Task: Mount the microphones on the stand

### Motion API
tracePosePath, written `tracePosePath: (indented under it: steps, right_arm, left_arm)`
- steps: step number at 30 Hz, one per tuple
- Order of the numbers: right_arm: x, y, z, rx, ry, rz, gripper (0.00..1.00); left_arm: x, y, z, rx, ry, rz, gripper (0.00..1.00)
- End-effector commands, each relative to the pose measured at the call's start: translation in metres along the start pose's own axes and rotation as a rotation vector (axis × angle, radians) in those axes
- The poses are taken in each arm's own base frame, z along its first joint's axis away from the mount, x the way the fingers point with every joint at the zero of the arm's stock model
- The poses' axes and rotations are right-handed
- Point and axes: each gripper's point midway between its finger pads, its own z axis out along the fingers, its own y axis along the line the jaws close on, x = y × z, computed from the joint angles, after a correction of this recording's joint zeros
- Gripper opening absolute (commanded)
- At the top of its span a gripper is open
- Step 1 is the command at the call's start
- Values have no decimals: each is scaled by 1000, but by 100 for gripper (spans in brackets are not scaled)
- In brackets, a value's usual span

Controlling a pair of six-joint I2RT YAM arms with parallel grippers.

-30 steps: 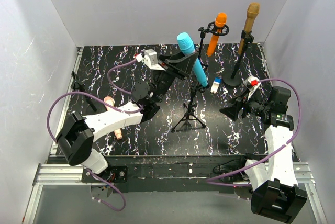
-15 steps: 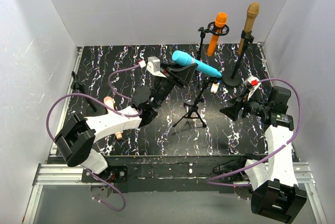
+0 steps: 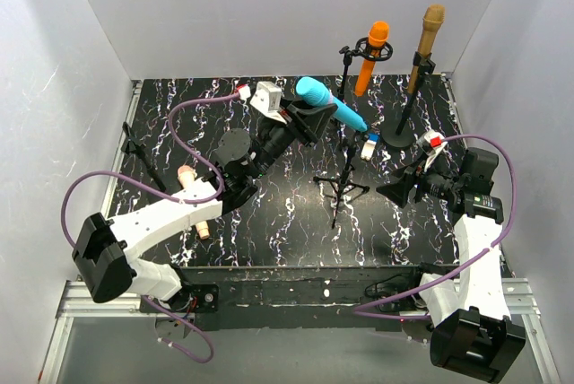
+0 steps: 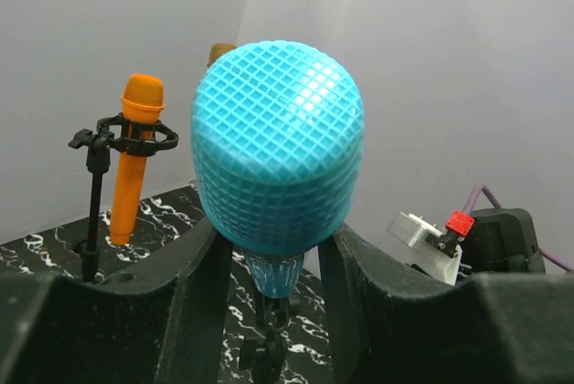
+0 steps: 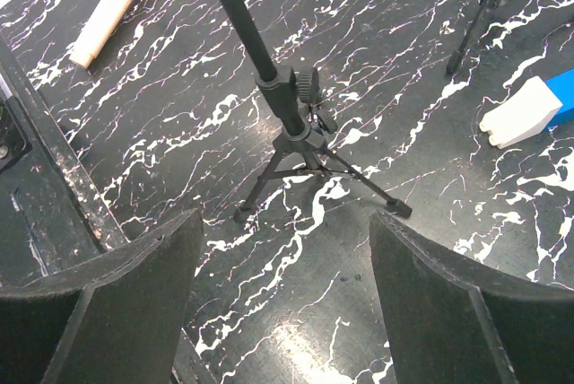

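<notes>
Now the left hand clasps the light blue microphone below its head, above the bench. Its long axis slants down-right, tail nearing the tripod stand top. The right hand hovers spread and empty, farther away.

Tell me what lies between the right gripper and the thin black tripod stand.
Only the black marbled tabletop, which is bare there. The right wrist view shows it between the right gripper and the thin black tripod stand.
</notes>
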Motion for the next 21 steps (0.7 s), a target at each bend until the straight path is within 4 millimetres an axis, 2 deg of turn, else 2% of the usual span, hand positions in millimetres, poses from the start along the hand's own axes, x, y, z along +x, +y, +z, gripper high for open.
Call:
tracePosePath:
  steps: [1,7,14,21]
  right_arm:
    - [-8,2,-2,-10,-22,-33,82]
    - [-8,2,-2,-13,-22,-31,82]
    - [-7,3,-1,-20,-24,-30,82]
    - [-7,4,-1,-23,-25,-30,82]
  left_arm:
    - [-9,3,-2,-29,53,65,0]
    - [-1,2,5,-16,104,85,0]
    - [8,-14,8,100,115,168,0]
    - [14,-21,17,156,131,219,0]
